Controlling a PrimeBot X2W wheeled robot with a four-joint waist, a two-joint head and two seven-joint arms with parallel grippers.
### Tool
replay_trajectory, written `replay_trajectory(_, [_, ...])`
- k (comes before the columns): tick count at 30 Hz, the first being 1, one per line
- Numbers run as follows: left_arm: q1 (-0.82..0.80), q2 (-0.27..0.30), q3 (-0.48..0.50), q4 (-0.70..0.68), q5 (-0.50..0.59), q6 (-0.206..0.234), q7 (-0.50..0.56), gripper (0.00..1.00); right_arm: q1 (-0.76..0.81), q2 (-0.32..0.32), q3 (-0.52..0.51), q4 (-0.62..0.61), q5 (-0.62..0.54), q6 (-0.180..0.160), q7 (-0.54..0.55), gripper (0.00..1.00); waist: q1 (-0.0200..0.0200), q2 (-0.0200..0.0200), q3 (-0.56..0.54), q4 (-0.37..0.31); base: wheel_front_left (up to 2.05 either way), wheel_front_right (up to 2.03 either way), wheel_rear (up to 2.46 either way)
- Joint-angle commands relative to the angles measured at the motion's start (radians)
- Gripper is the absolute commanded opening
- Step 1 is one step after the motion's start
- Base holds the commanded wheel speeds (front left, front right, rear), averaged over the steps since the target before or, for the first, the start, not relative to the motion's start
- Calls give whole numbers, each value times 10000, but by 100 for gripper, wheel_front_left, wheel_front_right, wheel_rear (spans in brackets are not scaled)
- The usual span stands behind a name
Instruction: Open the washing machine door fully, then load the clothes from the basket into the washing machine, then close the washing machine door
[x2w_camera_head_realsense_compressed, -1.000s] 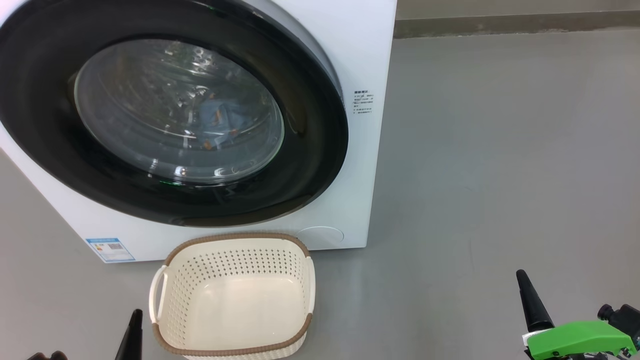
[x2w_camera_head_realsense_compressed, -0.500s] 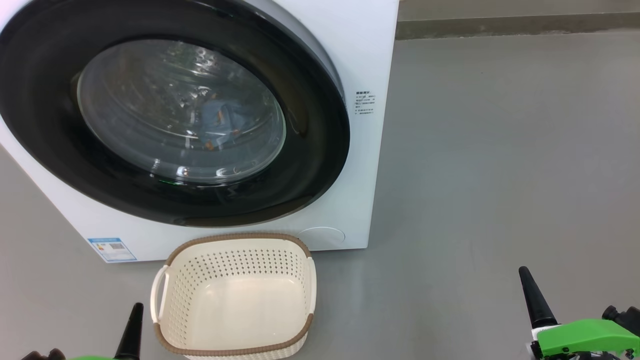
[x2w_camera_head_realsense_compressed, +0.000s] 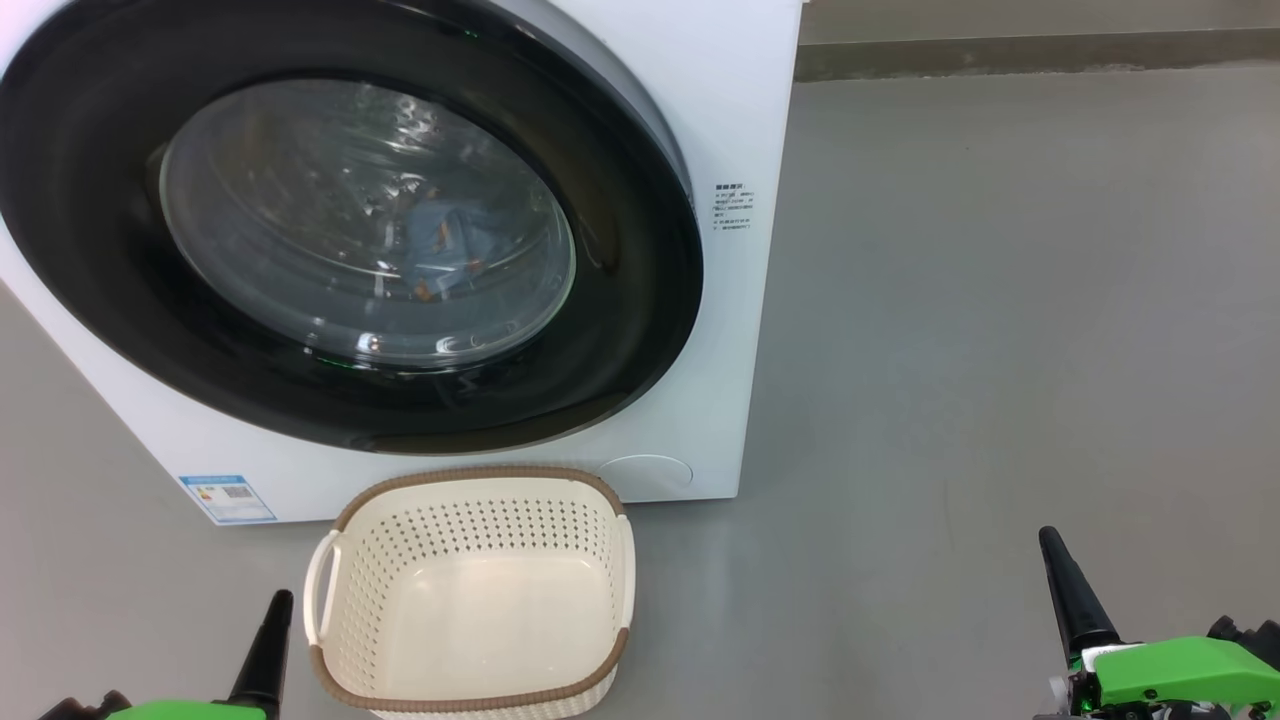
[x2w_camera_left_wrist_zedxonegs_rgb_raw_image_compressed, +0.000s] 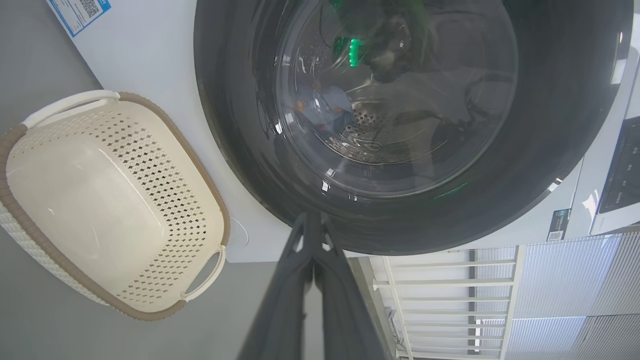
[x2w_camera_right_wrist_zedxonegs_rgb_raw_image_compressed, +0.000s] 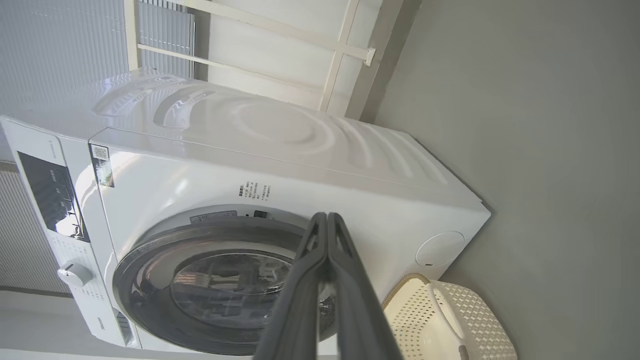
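The washing machine (x2w_camera_head_realsense_compressed: 720, 120) (x2w_camera_right_wrist_zedxonegs_rgb_raw_image_compressed: 300, 165) fills the upper left of the head view. Its door (x2w_camera_head_realsense_compressed: 620, 300) (x2w_camera_left_wrist_zedxonegs_rgb_raw_image_compressed: 550, 150) (x2w_camera_right_wrist_zedxonegs_rgb_raw_image_compressed: 150, 280) lies flat against the front, closed. Light blue clothes (x2w_camera_head_realsense_compressed: 445, 245) (x2w_camera_left_wrist_zedxonegs_rgb_raw_image_compressed: 322, 107) with orange prints show inside the drum through the glass. The cream basket (x2w_camera_head_realsense_compressed: 600, 560) (x2w_camera_left_wrist_zedxonegs_rgb_raw_image_compressed: 125, 150) (x2w_camera_right_wrist_zedxonegs_rgb_raw_image_compressed: 480, 320) stands on the floor before the machine and holds nothing. My left gripper (x2w_camera_head_realsense_compressed: 277, 610) (x2w_camera_left_wrist_zedxonegs_rgb_raw_image_compressed: 314, 220) is low at the basket's left, shut and holding nothing. My right gripper (x2w_camera_head_realsense_compressed: 1050, 545) (x2w_camera_right_wrist_zedxonegs_rgb_raw_image_compressed: 326, 219) is far to the right over the floor, fingers pressed together.
Grey floor (x2w_camera_head_realsense_compressed: 1000, 300) stretches to the right of the machine up to a wall base (x2w_camera_head_realsense_compressed: 1000, 45). A blue label sticker (x2w_camera_head_realsense_compressed: 228, 498) sits low on the machine's front. White rails and ribbed wall panels (x2w_camera_left_wrist_zedxonegs_rgb_raw_image_compressed: 500, 300) lie beyond the machine.
Both grippers have risen slightly into the head view. That view has shifted a little, so the camera moved. The door, clothes and basket stay as they were.
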Motion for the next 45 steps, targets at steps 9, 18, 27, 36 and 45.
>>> replay_trajectory(9, [-617, 15, 467, -186, -1042, -28, 315, 0, -433, 26, 74, -419, 1138, -10, 325, 0, 0, -1, -18, 29, 0, 0, 0])
replay_trajectory(18, [-745, -68, 588, -183, -1899, -30, 581, 0, -458, 72, 21, -522, 2068, -11, 590, 0, 0, -1, -35, 57, 0, 0, 0])
replay_trajectory(27, [-795, -101, 637, -181, -2231, -31, 686, 0, -467, 89, 1, -562, 2430, -11, 693, 0, 0, -1, -42, 67, 0, 0, 0])
replay_trajectory(36, [-795, -103, 640, -181, -2229, -31, 688, 0, -467, 89, 1, -562, 2430, -11, 692, 0, 0, -1, -42, 67, 0, 0, 0])
replay_trajectory(45, [-795, -104, 641, -181, -2228, -31, 689, 0, -467, 89, 2, -562, 2431, -11, 692, 0, 0, -1, -42, 67, 0, 0, 0])
